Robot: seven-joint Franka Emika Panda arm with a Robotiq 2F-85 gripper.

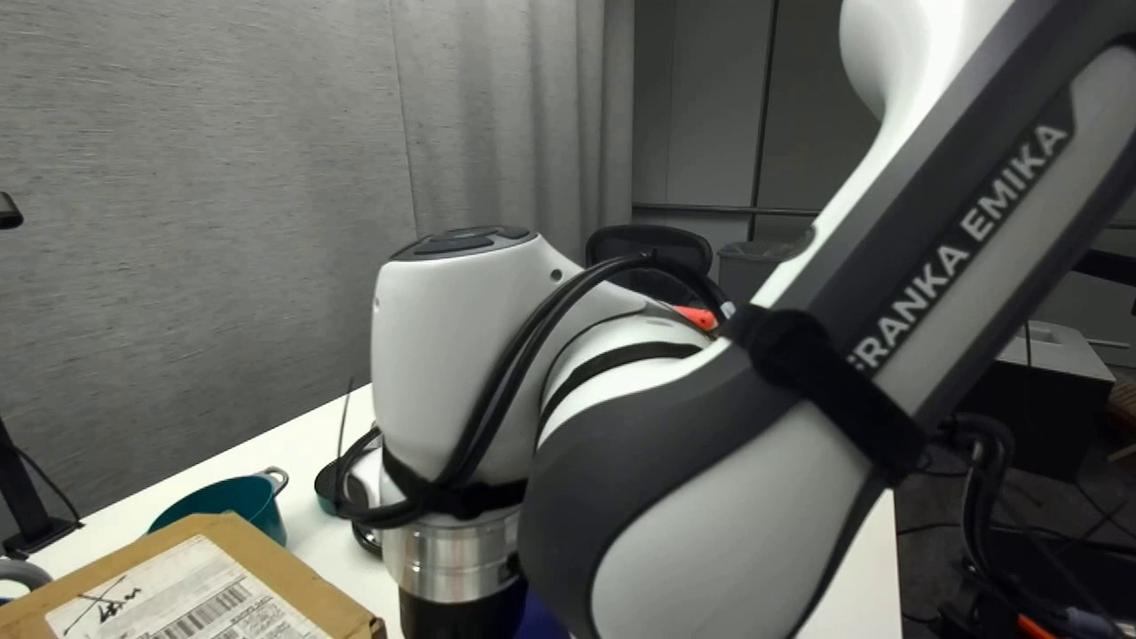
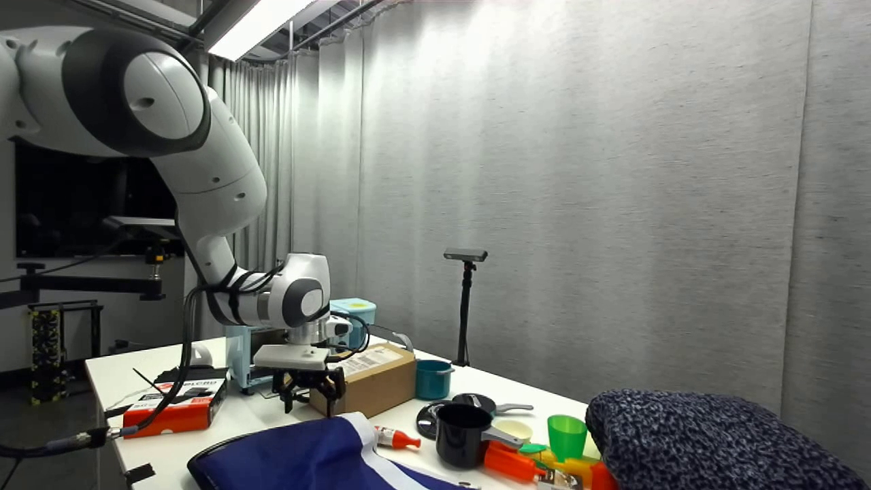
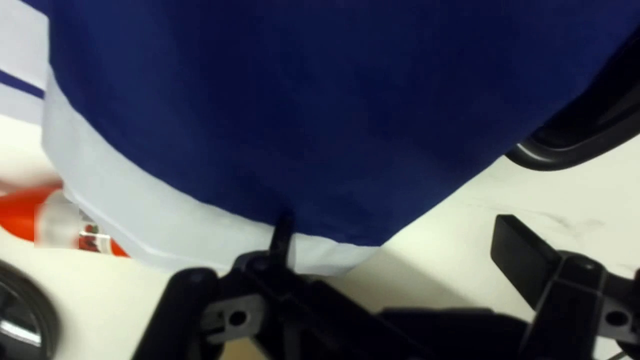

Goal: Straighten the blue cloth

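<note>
On the white table [image 2: 252, 412], the blue cloth [image 2: 292, 452] lies near the gripper [image 2: 309, 410], which is spread wide and holds nothing, and the cloth looks light and floppy, so pinching its white edge [image 3: 165, 225] near the corner should work.

a cardboard box [image 2: 384, 388] crowds the gripper [image 2: 309, 410]; open tabletop [image 2: 250, 412] lies toward a red box [image 2: 192, 412].

In an ext. view: 1 blue cloth [image 2: 292, 452] btm. L-ctr.; 2 pots [image 2: 463, 442] (1 blk., 1 teal), 1 cardboard box [image 2: 384, 389] lwr. ctr.; 1 green cup [image 2: 567, 435], 1 fuzzy mound [image 2: 708, 442] lwr. rt.
</note>
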